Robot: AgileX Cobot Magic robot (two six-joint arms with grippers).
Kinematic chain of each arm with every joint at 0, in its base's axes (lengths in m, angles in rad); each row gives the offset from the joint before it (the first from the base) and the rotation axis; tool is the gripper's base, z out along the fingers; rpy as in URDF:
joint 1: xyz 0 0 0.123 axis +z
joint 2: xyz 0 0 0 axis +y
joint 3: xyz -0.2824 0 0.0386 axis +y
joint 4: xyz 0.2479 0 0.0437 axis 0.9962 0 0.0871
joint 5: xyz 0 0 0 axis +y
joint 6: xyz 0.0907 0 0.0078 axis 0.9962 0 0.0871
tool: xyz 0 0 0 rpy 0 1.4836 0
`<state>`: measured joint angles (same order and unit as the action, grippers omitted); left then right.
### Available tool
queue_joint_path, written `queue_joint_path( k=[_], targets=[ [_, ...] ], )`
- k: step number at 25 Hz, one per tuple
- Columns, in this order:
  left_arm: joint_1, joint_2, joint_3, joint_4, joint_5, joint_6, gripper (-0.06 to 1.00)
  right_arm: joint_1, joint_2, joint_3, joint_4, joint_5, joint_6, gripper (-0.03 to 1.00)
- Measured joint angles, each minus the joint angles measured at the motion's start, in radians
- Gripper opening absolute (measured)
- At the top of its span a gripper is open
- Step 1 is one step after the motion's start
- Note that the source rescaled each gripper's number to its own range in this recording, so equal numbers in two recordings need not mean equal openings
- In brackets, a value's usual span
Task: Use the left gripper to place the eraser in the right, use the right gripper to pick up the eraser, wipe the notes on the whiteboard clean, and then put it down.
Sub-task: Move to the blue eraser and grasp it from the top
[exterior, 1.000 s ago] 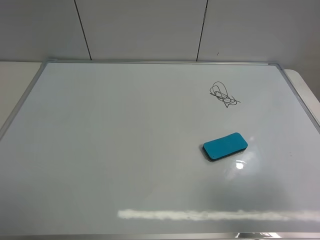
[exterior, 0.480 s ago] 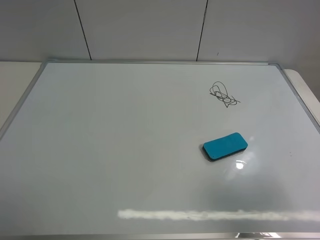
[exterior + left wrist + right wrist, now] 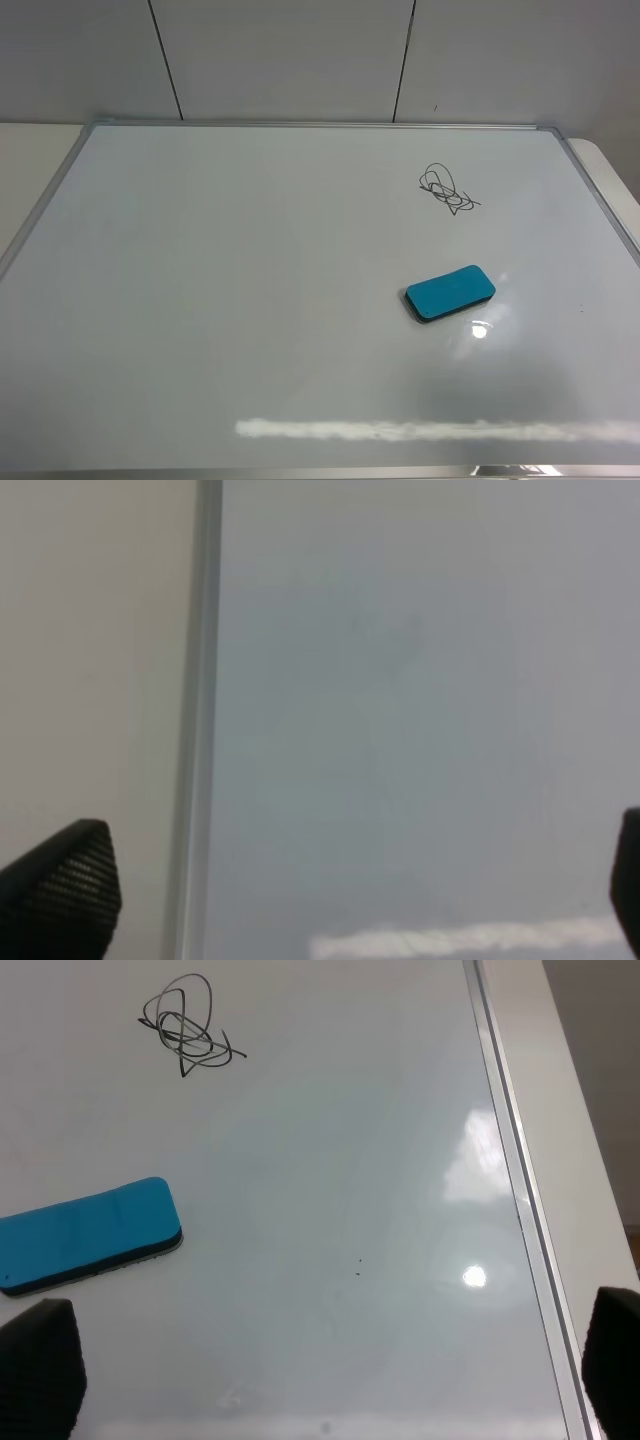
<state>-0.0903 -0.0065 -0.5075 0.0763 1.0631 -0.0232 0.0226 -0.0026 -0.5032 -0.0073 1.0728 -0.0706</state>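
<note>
Both arms are out of the exterior high view, which alone shows most of the whiteboard, with the blue eraser flat on its right half, near the scribbled notes. Left wrist view shows only the board's frame and bare surface between the wide-spread, empty tips of the left gripper, so a reach from there starts blind to the eraser. Right wrist view has eraser and notes ahead of the right gripper, fingers likewise wide apart and empty; the low eraser could skate on the glossy board if pinched off-centre.
</note>
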Motion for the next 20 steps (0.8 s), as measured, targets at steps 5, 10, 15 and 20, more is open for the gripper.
queue_joint_path(
  k=[5,10,15,20],
  targets=[
    [0.048,0.000,0.000,-0.001,0.000,0.001,1.00,0.000,0.000,0.000,0.000,0.000,0.000,1.00],
    [0.064,0.000,0.000,-0.001,0.000,0.003,1.00,0.000,0.000,0.000,0.000,0.000,0.000,1.00],
    [0.066,0.000,0.000,-0.001,0.000,0.003,1.00,0.000,0.000,0.000,0.000,0.000,0.000,1.00],
    [0.066,0.000,0.000,-0.001,-0.001,0.003,1.00,0.000,0.000,0.000,0.000,0.000,0.000,1.00]
  ],
)
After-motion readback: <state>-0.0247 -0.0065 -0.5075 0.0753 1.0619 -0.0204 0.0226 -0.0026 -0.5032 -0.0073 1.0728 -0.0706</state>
